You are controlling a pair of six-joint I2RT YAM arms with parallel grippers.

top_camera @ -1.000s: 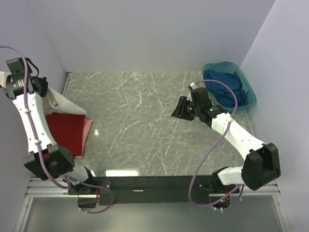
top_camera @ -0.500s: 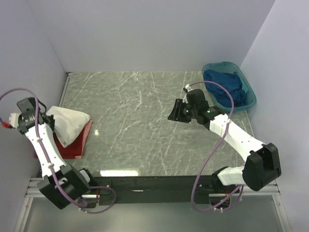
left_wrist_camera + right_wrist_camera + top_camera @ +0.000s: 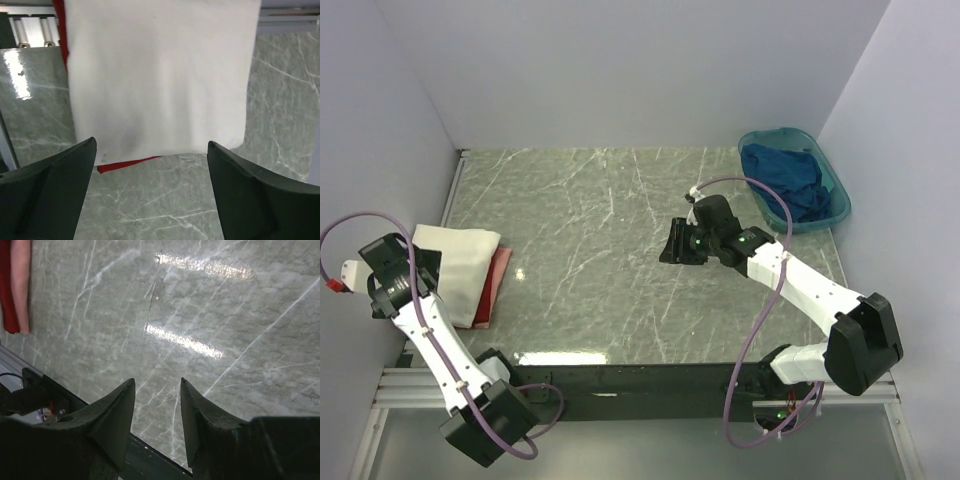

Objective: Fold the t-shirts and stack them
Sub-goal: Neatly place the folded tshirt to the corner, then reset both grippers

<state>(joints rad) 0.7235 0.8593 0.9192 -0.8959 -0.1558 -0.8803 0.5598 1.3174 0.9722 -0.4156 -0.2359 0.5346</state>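
Note:
The cream-white t-shirt (image 3: 457, 262) lies folded flat on the red t-shirt (image 3: 496, 279) at the table's left edge. In the left wrist view the white t-shirt (image 3: 160, 75) fills the upper half, and a strip of the red t-shirt (image 3: 127, 163) peeks out under its near hem. My left gripper (image 3: 428, 268) (image 3: 151, 143) stands open at that hem, with nothing between its fingers. My right gripper (image 3: 672, 243) (image 3: 157, 381) hangs open over bare table near the middle. The dark blue t-shirt (image 3: 782, 178) lies crumpled in the basin at the back right.
The teal oval basin (image 3: 840, 196) stands against the right wall. Walls close the table on the left, back and right. The black rail of the arm bases (image 3: 650, 378) runs along the near edge. An edge of the red t-shirt (image 3: 7, 285) shows in the right wrist view.
My left gripper has brought the white t-shirt down from the left wall onto the red one, opened and let it go. The right arm has drifted a little to the left.

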